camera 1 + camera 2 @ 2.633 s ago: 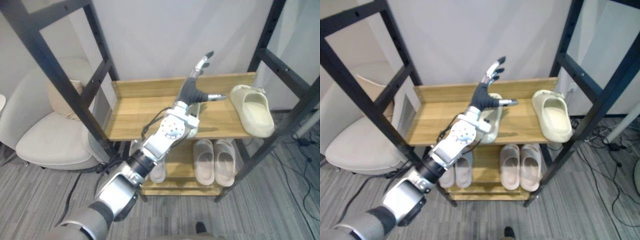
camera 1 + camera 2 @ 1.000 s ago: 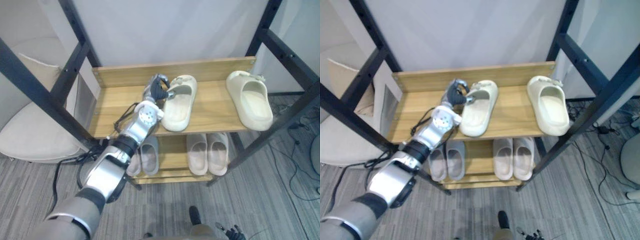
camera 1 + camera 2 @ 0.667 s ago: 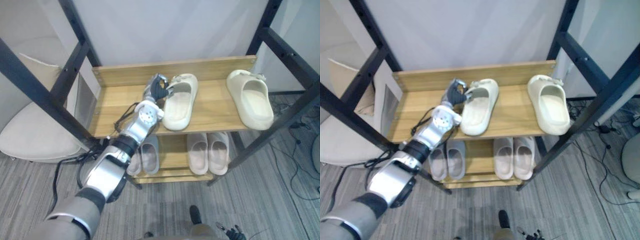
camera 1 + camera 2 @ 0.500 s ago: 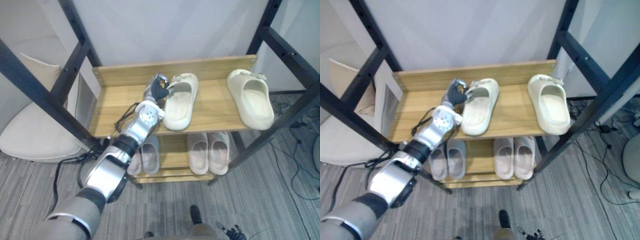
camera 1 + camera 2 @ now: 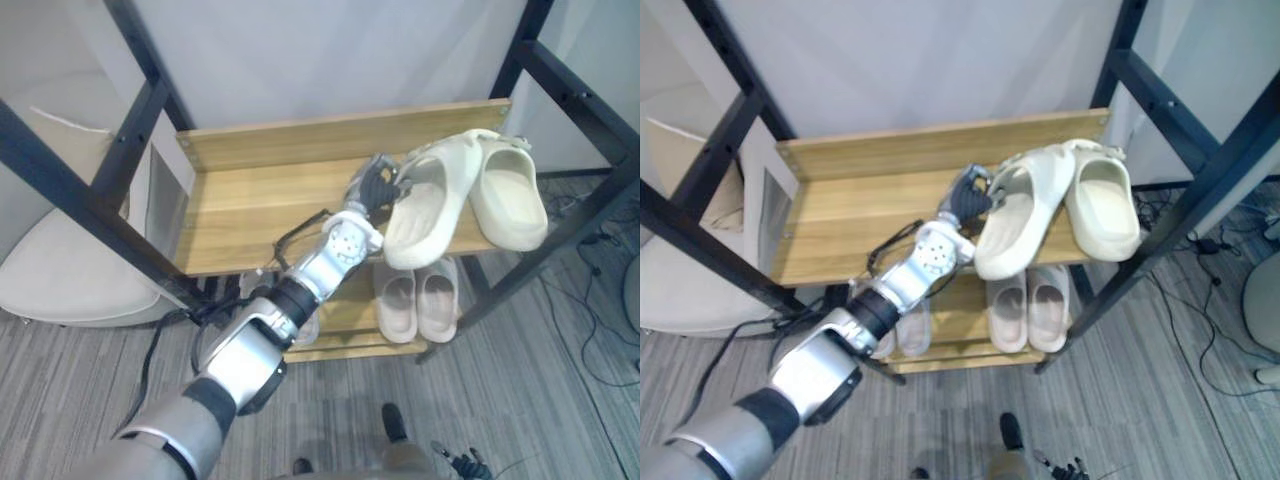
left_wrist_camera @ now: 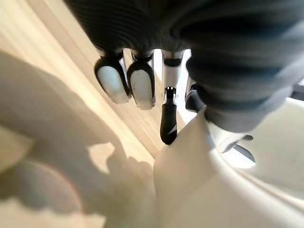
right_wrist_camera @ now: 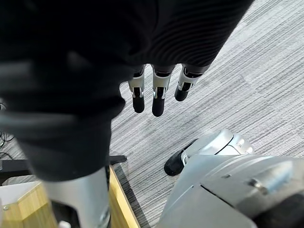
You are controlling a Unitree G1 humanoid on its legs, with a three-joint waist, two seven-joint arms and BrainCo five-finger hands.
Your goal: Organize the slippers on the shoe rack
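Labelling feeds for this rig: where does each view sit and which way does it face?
Left eye view: on the head, looking down at the black-framed wooden shoe rack; left arm, left hand gripping a cream moulded slipper.
Right eye view: beside it, same scene.
Left wrist view: along the left hand's fingers onto that slipper and shelf.
Right wrist view: along the right hand, fingers straight, down at grey carpet.
Shared: eye views and left wrist view show the held slipper.

Matt rubbery slipper (image 5: 425,215), smooth wooden shelf (image 5: 250,200) (black metal frame (image 5: 580,100)).
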